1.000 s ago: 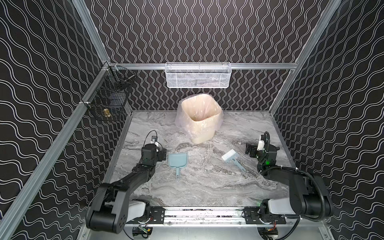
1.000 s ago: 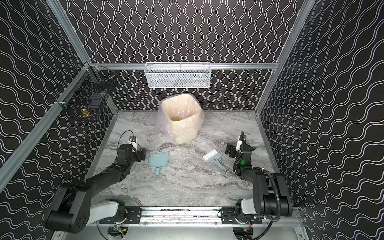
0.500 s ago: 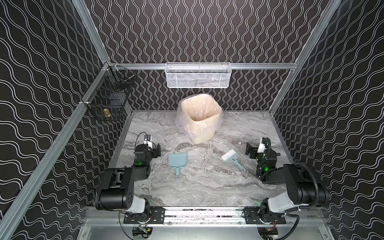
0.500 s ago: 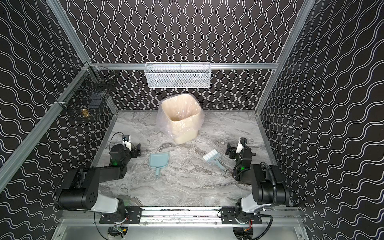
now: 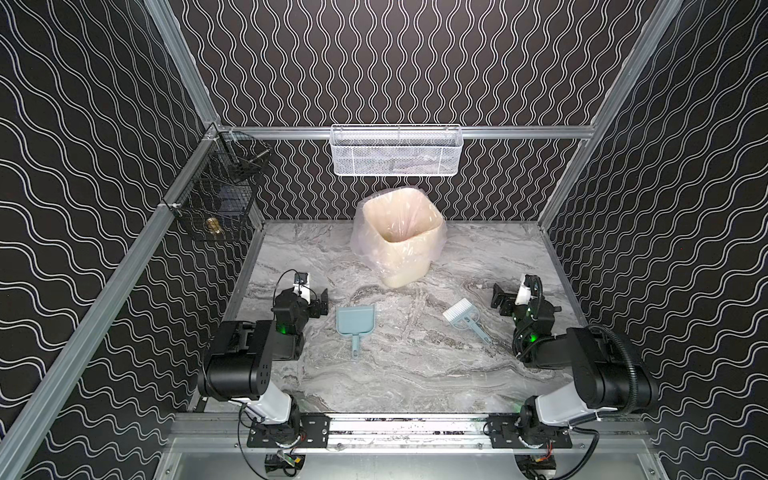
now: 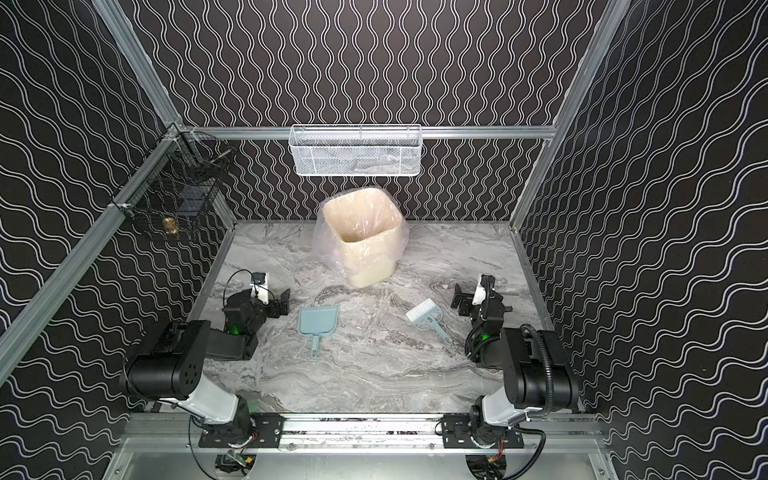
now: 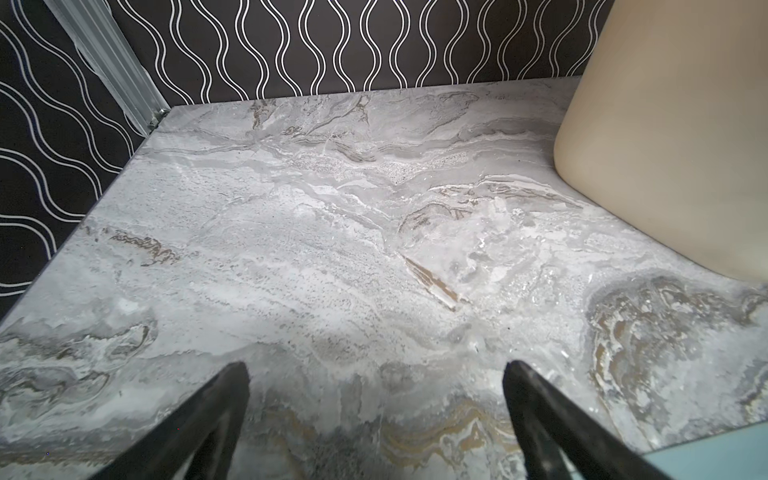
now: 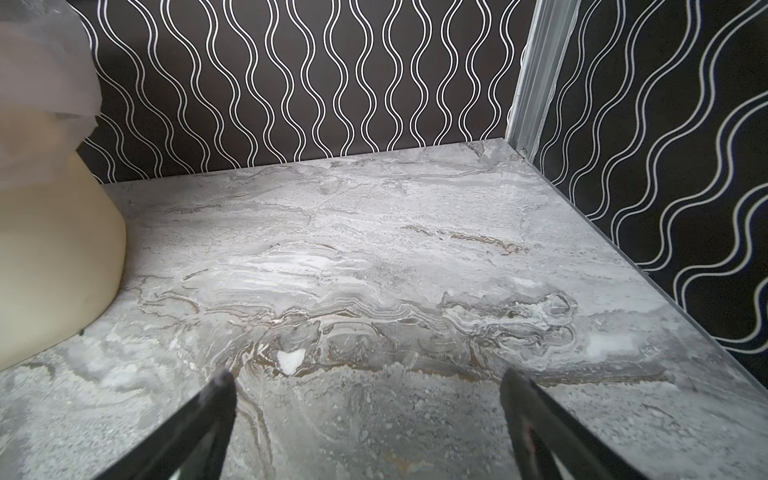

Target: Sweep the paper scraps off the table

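No paper scraps show in any view. The table (image 5: pixel 415 374) is bare grey marble around both grippers. My left gripper (image 5: pixel 318 303) (image 7: pixel 376 370) rests low at the left, open, with only marble between its fingers. The pale blue dustpan (image 5: pixel 355 320) lies just to its right, apart from it; a corner of the dustpan (image 7: pixel 706 457) shows in the left wrist view. My right gripper (image 5: pixel 500 297) (image 8: pixel 365 378) rests low at the right, open and empty. The brush (image 5: pixel 461 313) lies to its left, untouched. A small white fleck (image 8: pixel 291 359) sits ahead of the right gripper; paper or pattern, I cannot tell.
A cream bin (image 5: pixel 401 237) lined with clear plastic stands at the back middle, and shows as the bin (image 7: pixel 665 124) and the bin (image 8: pixel 50 249) in the wrist views. A white mesh basket (image 5: pixel 395 149) hangs on the back rail, a black wire basket (image 5: pixel 220 195) on the left rail.
Both arms have folded back and down toward their bases, while the grippers stay in nearly the same spots. The dustpan and brush have not moved.
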Available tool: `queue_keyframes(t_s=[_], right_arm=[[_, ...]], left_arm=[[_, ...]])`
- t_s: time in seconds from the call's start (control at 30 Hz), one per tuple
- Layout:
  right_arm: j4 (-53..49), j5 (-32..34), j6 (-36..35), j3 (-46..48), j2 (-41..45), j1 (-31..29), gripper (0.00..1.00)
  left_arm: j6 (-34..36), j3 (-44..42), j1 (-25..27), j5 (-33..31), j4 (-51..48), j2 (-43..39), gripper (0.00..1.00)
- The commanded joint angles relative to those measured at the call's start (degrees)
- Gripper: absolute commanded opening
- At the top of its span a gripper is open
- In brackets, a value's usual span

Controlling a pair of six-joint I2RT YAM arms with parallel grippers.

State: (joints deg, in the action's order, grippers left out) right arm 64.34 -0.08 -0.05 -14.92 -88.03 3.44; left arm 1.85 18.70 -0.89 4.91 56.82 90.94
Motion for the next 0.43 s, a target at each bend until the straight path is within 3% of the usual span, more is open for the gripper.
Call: queue_keyframes(t_s=[0.0, 0.4], right_arm=[[3.1, 0.1, -0.6, -0.1, 0.0, -0.1, 1.0], [3.3, 0.2, -0.6, 0.0, -0.1, 0.0, 1.0]], left_arm=[[0.3, -0.3, 0.0, -0.1, 3.6, 0.4, 0.99], [-0.2, -4.5, 0.0, -2.2, 15.0, 4.3, 0.99]])
